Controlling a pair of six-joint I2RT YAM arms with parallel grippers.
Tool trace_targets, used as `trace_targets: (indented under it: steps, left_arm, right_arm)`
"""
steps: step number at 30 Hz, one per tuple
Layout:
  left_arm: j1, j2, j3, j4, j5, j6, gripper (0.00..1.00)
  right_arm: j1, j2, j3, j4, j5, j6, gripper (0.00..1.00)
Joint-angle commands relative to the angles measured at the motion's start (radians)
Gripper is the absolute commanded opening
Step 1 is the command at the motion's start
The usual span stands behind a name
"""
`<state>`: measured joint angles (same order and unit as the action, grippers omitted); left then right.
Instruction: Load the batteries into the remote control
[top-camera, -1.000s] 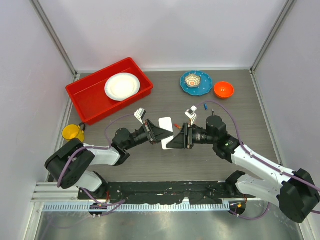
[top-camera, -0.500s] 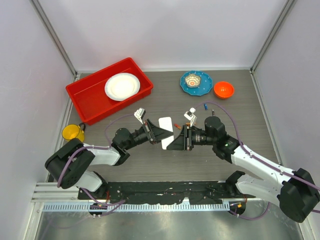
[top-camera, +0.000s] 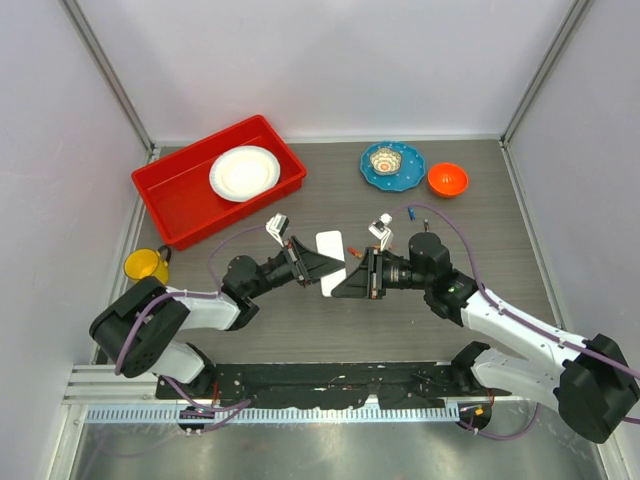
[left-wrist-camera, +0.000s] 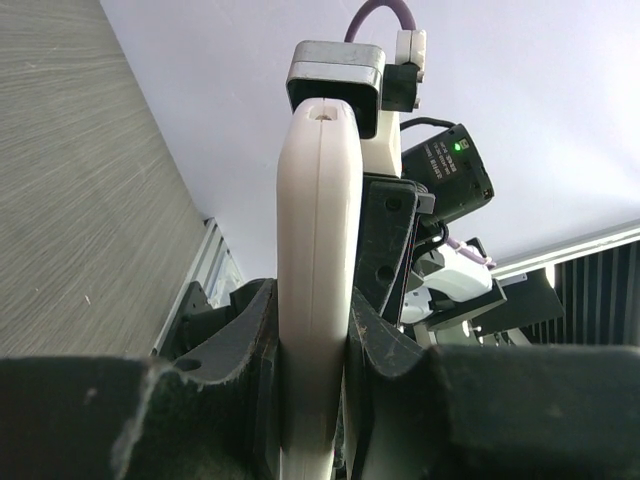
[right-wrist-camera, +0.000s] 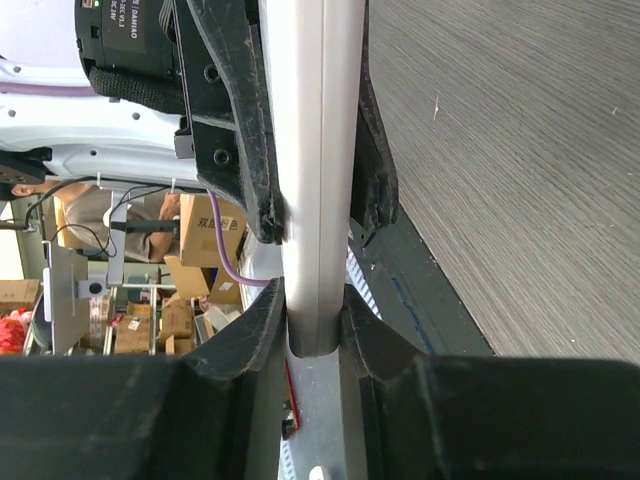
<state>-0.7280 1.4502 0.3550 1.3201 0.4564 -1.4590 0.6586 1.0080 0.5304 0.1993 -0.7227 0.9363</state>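
Both claws are on the remote (top-camera: 330, 243), mid-tabletop (top-camera: 300, 325), lifted clear of the surface between the two arms. Left claw (top-camera: 325, 266) comes in from the left, right claw (top-camera: 345, 283) from the right, tips overlapping at the handset. Left wrist cam: remote (left-wrist-camera: 318, 280) seen edge-on, upright in frame, left claw (left-wrist-camera: 315, 340) closed down on it, fingers (left-wrist-camera: 250, 330) pressed on both flat faces, no gap visible. The right claw's black fingers sit on the far side of the same body, higher up. Right wrist cam: same story mirrored, remote (right-wrist-camera: 312, 180) edge-on, right claw (right-wrist-camera: 313, 320) clamped on its near end, fingers (right-wrist-camera: 255, 335) tight against both faces, and the left claw's fingers (right-wrist-camera: 235, 130) bracket it further along. So both are gripping the handset only. Batteries are loose on the tabletop: a red one (top-camera: 356, 254) just beside the right wrist, a blue one (top-camera: 411, 213) further back near the blue dish (top-camera: 392, 165). Can't tell from these views whether the battery bay is open or loaded.
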Motion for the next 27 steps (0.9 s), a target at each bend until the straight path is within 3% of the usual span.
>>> trace_targets:
  steps: [1,15,27]
  left_arm:
    - [-0.025,-0.008,0.013,0.060,0.019,-0.018,0.00]
    - [-0.051,-0.013,-0.010,0.062,0.016,0.008,0.00]
    - [-0.093,-0.028,0.009,0.042,0.024,0.051,0.00]
  right_arm:
    - [0.003,0.006,0.008,0.090,0.178,0.019,0.01]
    - [0.001,0.006,0.010,0.149,0.434,0.113,0.01]
    - [-0.027,-0.002,0.016,0.114,0.526,0.168,0.01]
